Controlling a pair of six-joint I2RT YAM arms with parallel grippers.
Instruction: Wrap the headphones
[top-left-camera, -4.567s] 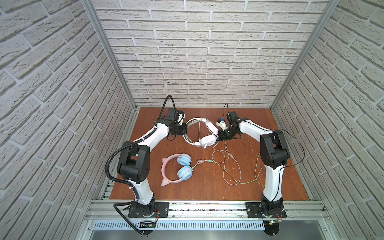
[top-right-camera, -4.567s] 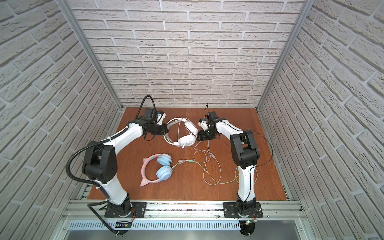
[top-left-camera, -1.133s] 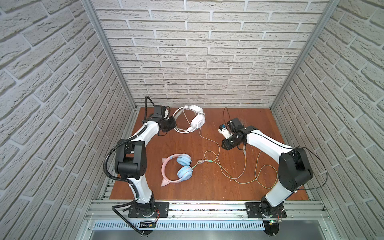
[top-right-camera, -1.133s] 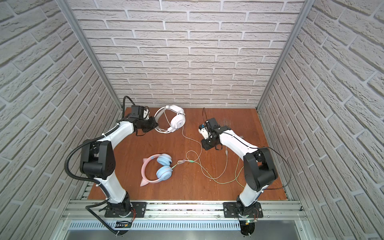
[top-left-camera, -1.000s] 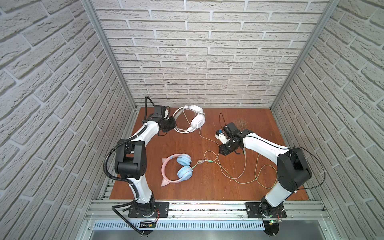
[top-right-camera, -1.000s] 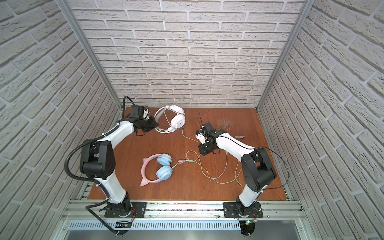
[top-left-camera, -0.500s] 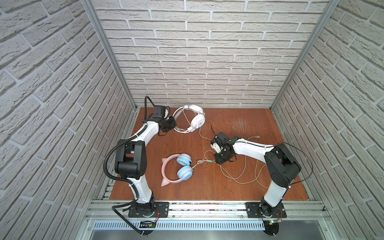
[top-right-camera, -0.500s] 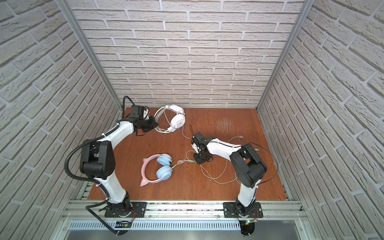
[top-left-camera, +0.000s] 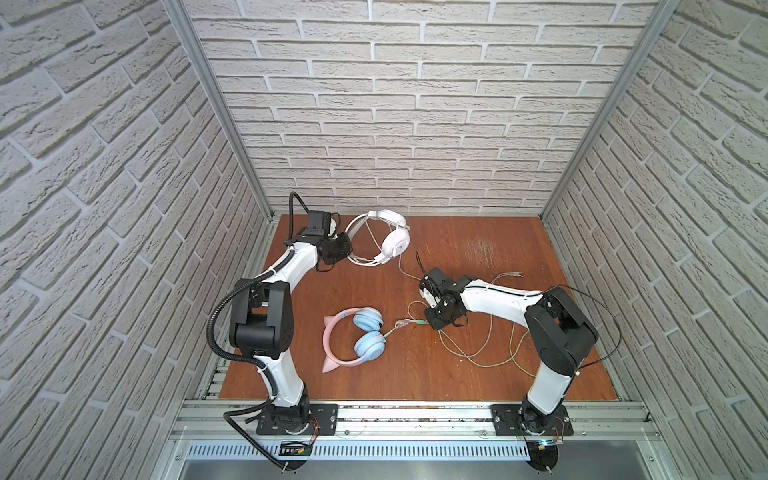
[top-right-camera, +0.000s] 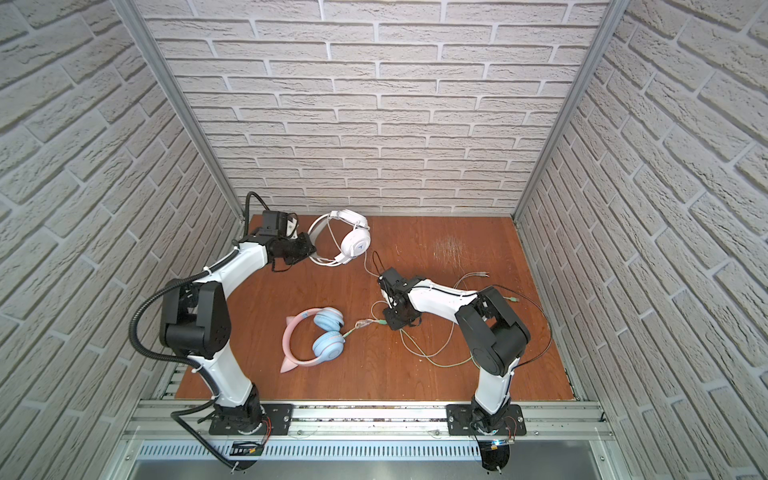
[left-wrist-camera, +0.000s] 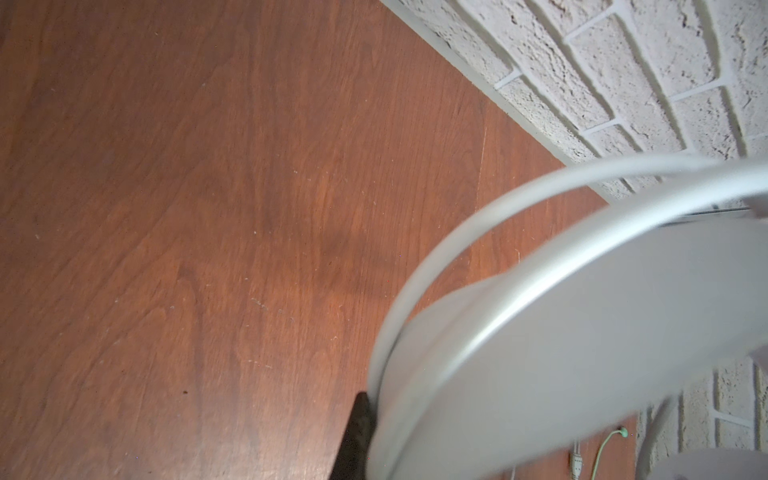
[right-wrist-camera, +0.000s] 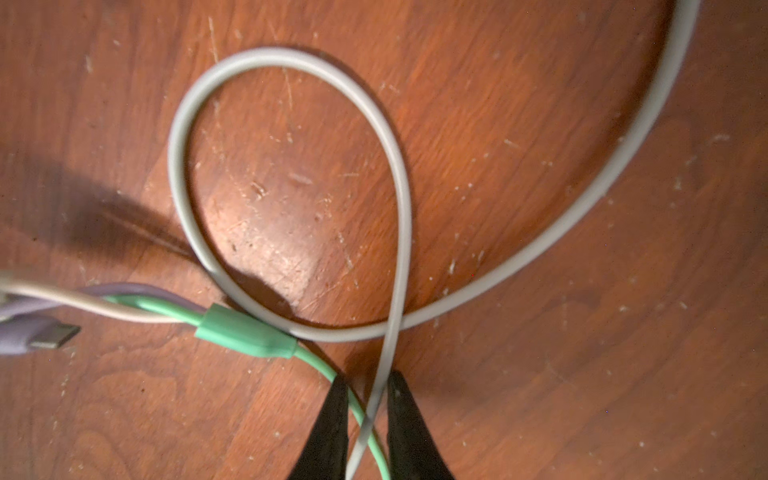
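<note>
white headphones (top-left-camera: 395, 242), earcup mark (top-right-camera: 360, 246) too small to read, cat-ear headphones (top-left-camera: 369, 343)

Both top views sit high over the front edge of the bench (top-left-camera: 415, 374). They look down toward the back brick wall (top-left-camera: 415, 124) and share almost the same whole scene. The left wrist camera is very near the white headphones (left-wrist-camera: 582, 374) and faces bench and wall. The right wrist camera looks down at the bench from close, past the right end effector (right-wrist-camera: 366, 386).
</note>
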